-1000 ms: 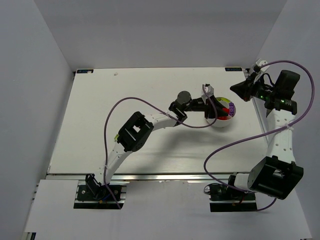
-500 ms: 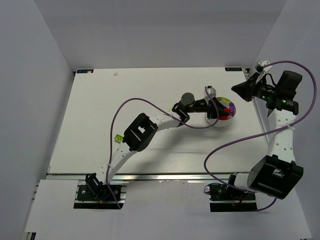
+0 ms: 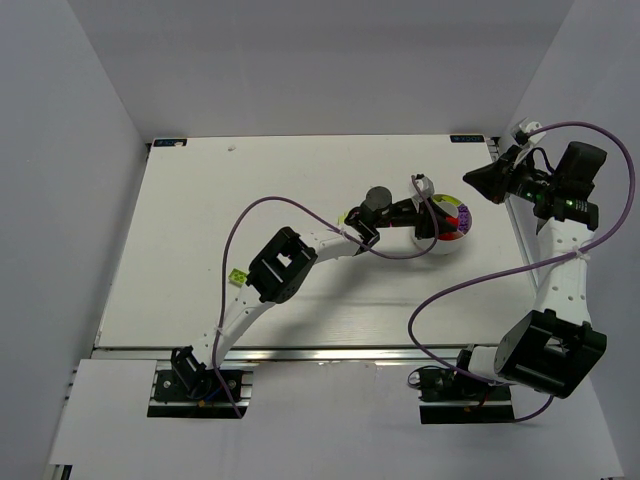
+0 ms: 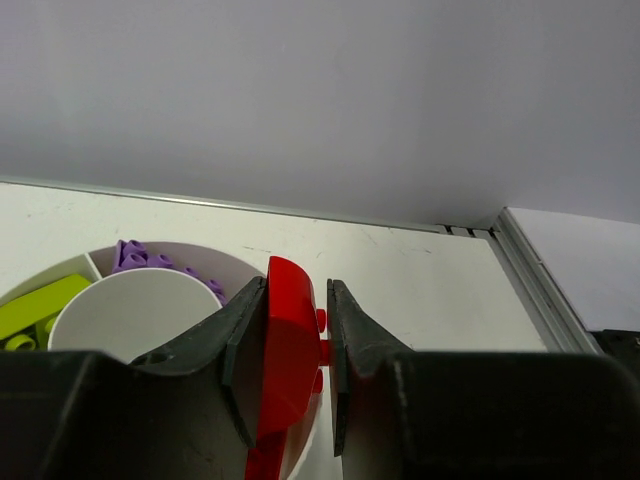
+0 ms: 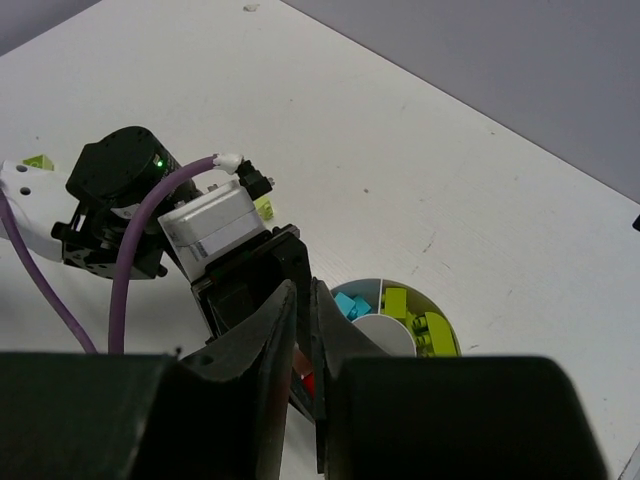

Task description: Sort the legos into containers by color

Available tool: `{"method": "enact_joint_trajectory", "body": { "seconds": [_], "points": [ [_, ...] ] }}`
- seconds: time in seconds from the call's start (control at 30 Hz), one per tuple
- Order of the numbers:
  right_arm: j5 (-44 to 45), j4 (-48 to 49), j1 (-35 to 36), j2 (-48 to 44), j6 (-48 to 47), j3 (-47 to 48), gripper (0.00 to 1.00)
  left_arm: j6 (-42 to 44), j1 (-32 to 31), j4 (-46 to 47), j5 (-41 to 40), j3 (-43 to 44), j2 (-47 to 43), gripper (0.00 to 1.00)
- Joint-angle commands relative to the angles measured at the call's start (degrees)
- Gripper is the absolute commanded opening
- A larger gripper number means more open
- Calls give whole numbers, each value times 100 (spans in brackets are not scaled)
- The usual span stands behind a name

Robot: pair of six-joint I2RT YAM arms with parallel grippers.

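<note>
My left gripper [image 3: 437, 222] is shut on a red brick [image 4: 285, 345] and holds it over the near rim of the round white divided bowl [image 3: 441, 250]. In the left wrist view the bowl [image 4: 130, 320] holds purple bricks [image 4: 140, 258] in one wedge and a lime brick [image 4: 35, 305] in another. In the right wrist view the bowl [image 5: 385, 335] shows cyan bricks [image 5: 350, 303] and lime bricks [image 5: 425, 325]. My right gripper [image 3: 473, 180] is raised near the right wall, its jaws [image 5: 303, 290] shut and empty. A loose lime brick [image 5: 263, 207] lies on the table by the left wrist.
The loose lime brick also shows in the top view [image 3: 345, 216], left of the bowl. The table's right edge rail [image 3: 515, 225] runs close to the bowl. Purple cables [image 3: 250, 210] loop over both arms. Grey walls enclose the table.
My left gripper has moved a little to the right with the red brick, further over the bowl. The lime brick beside its wrist has come into view. The right arm has hardly moved.
</note>
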Motion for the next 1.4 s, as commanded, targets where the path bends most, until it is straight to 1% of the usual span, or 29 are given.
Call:
{"method": "enact_joint_trajectory", "body": {
  "seconds": [0.0,0.1,0.2,0.23,0.27,0.37,0.53,0.7,0.77,0.93,1.03,1.1,1.13,1.17,1.2,1.23,1.27,1.3,1.33,1.37],
  "points": [
    [-221,-40,-56,12,52,198,17,230,-8,-153,-199,203,-139,1],
    [-238,-58,-64,12,43,198,17,274,-8,-197,-278,194,-130,5],
    [-265,-75,-64,21,34,189,18,283,-17,-223,-322,168,-156,14],
    [-265,-84,-64,21,25,189,18,275,-8,-232,-339,159,-165,18],
    [-273,-93,-73,21,25,189,18,274,-8,-241,-374,142,-209,27],
    [-300,-93,-73,30,43,180,18,283,-17,-241,-427,37,-288,36],
    [-335,-75,-73,30,52,171,18,310,-17,-249,-480,-113,-438,44],
    [-353,-119,-73,30,8,180,20,336,-43,-241,-480,-113,-552,46],
    [-370,-128,-73,38,8,206,22,362,-61,-276,-489,-148,-648,47],
    [-440,-93,-73,30,-10,356,27,380,-78,-162,-647,-429,-1105,47],
    [-554,-40,-73,47,-10,522,30,485,-70,-301,-927,-719,-1605,44],
    [-598,47,-73,47,25,610,32,634,-70,-696,-1349,-1086,-2106,38],
    [-607,100,-73,47,60,689,35,696,-35,-933,-1455,-1254,-2273,34],
    [-607,161,-73,56,182,716,37,740,-17,-1005,-1621,-1430,-2449,27],
    [-555,258,-73,47,270,725,39,697,9,-1058,-1762,-1649,-2825,23],
    [-537,415,-73,56,367,725,43,653,79,-1119,-1929,-2121,-3029,20],
    [-520,487,-73,65,490,716,44,626,123,-1198,-2157,-2378,-3213,17],
    [-520,557,-64,82,552,716,45,513,167,-1260,-2324,-2642,-3633,16],
    [-502,610,-38,100,605,699,47,425,263,-1495,-2543,-3114,-3837,14],
    [-485,671,-12,135,684,690,48,328,325,-1698,-2763,-3319,-4039,14]
  ]
}}
